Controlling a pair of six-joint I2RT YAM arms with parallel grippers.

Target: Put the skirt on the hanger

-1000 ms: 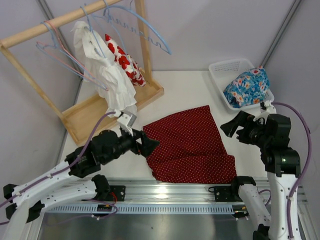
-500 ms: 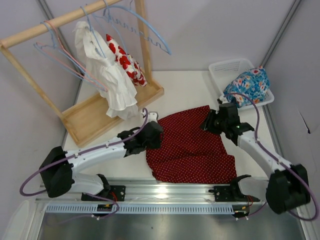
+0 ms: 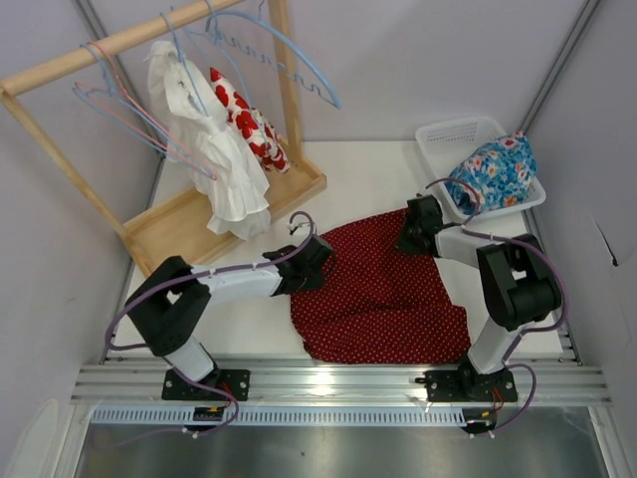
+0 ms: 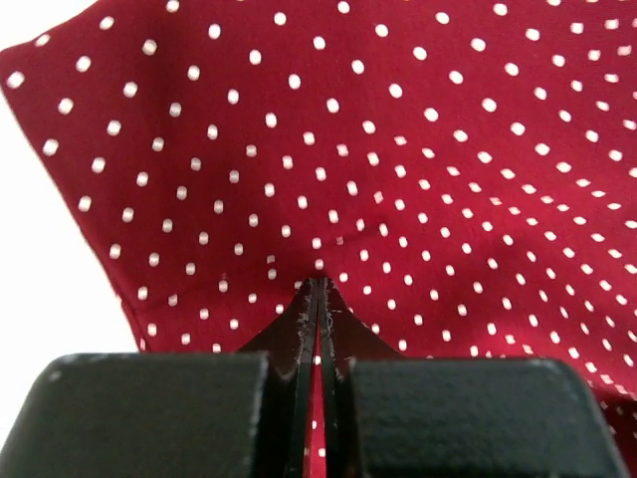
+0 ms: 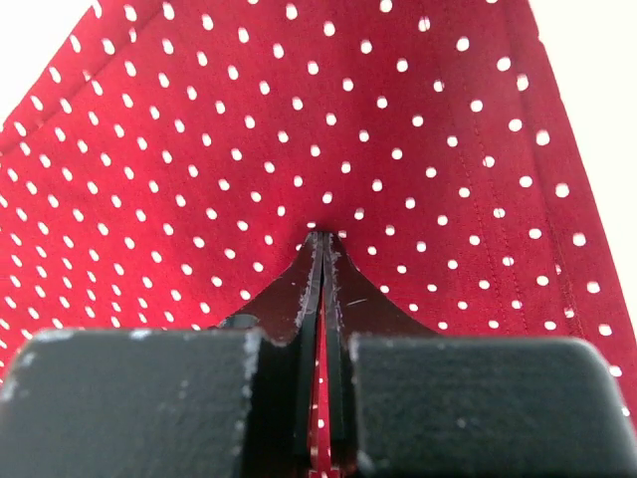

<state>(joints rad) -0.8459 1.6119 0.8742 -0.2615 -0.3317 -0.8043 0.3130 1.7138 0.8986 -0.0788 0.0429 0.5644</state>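
The dark red skirt [image 3: 383, 289] with tiny white dots lies flat in the middle of the table. My left gripper [image 3: 320, 251] is down on its far left corner. My right gripper [image 3: 411, 231] is down on its far right corner. In the left wrist view the gripper [image 4: 318, 286] is shut, with a fold of skirt [image 4: 398, 149] pinched between the jaws. The right wrist view shows the same: the gripper [image 5: 320, 239] is shut on a ridge of skirt [image 5: 299, 119]. The thin pale-blue hanger [image 3: 107, 110] hangs on the wooden rack at far left, away from both grippers.
The wooden rack [image 3: 179, 224] also carries pink hangers, a white cloth [image 3: 214, 149], a red-blotched cloth [image 3: 249, 115] and a bigger wavy blue hanger [image 3: 299, 65]. A white basket [image 3: 448, 134] with a blue floral garment [image 3: 493, 169] stands at far right.
Both arms came down onto the skirt's far corners. Both grippers went from open to shut on the fabric.
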